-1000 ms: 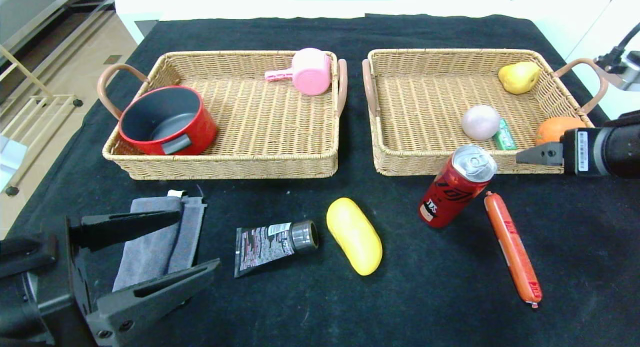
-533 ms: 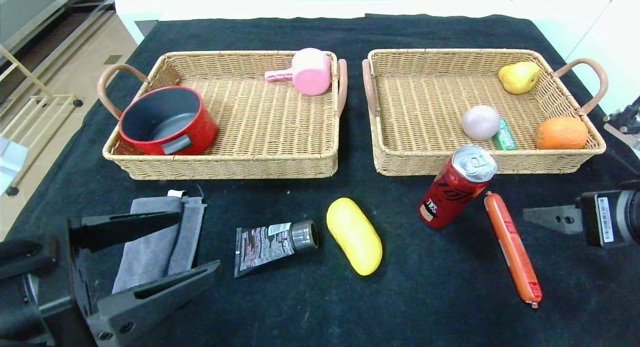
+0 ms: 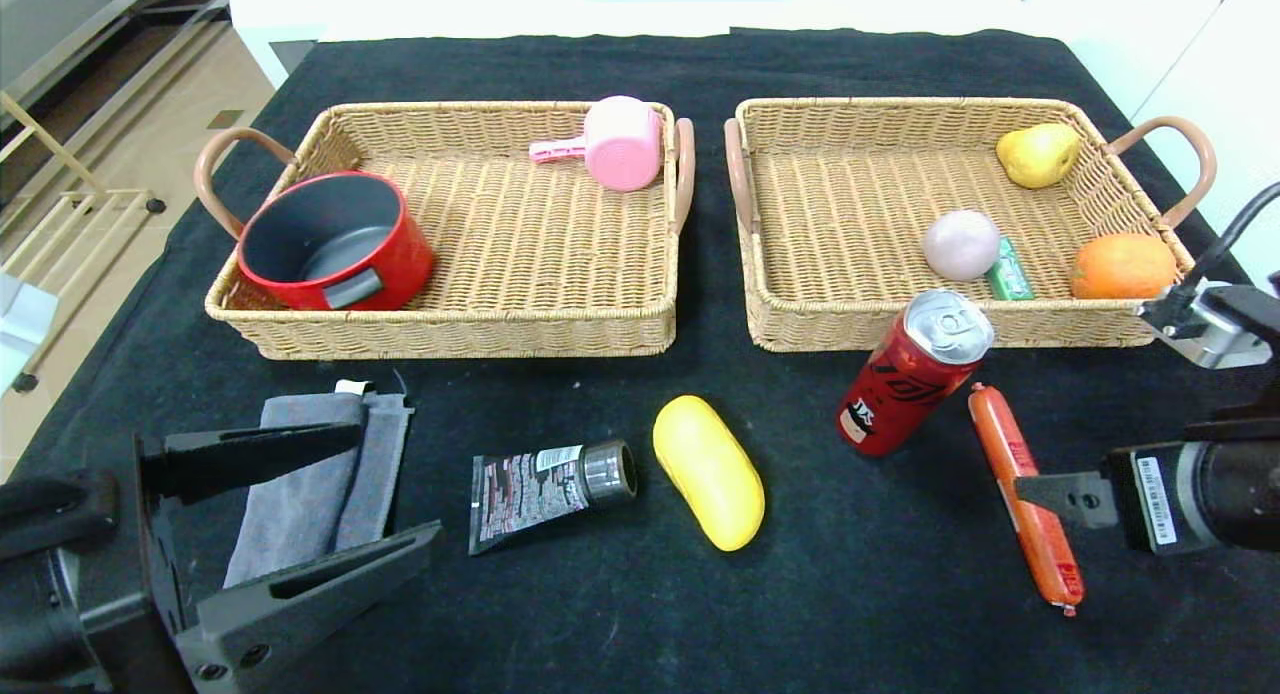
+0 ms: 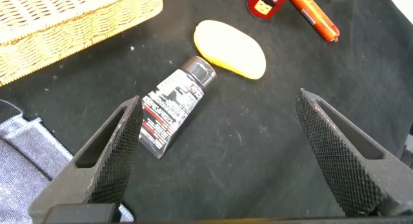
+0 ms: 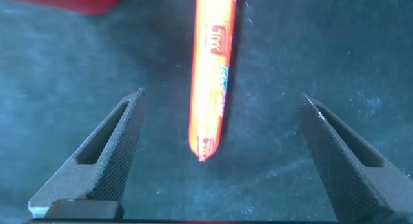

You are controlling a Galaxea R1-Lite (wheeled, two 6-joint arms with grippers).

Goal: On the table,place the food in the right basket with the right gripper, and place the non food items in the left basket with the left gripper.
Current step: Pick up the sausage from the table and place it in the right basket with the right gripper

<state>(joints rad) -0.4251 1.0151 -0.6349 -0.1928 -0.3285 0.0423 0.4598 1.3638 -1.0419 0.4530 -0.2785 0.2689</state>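
On the black-cloth table (image 3: 640, 614), the right gripper (image 3: 1040, 496) reaches in from the right edge, pointing steeply down, its tip over the lower half of the long orange-red sausage stick (image 3: 1025, 494). In the right wrist view the two tapered black fingers (image 5: 103, 159) stand spread wide, with the sausage stick (image 5: 211, 75) lying between them, untouched; its end points toward the camera.

The left gripper (image 3: 330, 494) hangs at the near-left corner, jaws also wide apart, high above the folded dark grey cloth towel (image 3: 300, 484). The black printed squeeze tube with grey cap (image 3: 550, 484) lies beside the towel; the left wrist view shows the tube (image 4: 174, 108) between the spread fingers but farther off.

The smooth yellow oblong piece (image 3: 708, 471) lies beside the tube's cap. The red drink can (image 3: 915, 372) stands upright just in front of the right wicker basket (image 3: 760, 314), which holds the pale pinkish round lump (image 3: 960, 244). The left wicker basket (image 3: 450, 329) sits well apart from both grippers.
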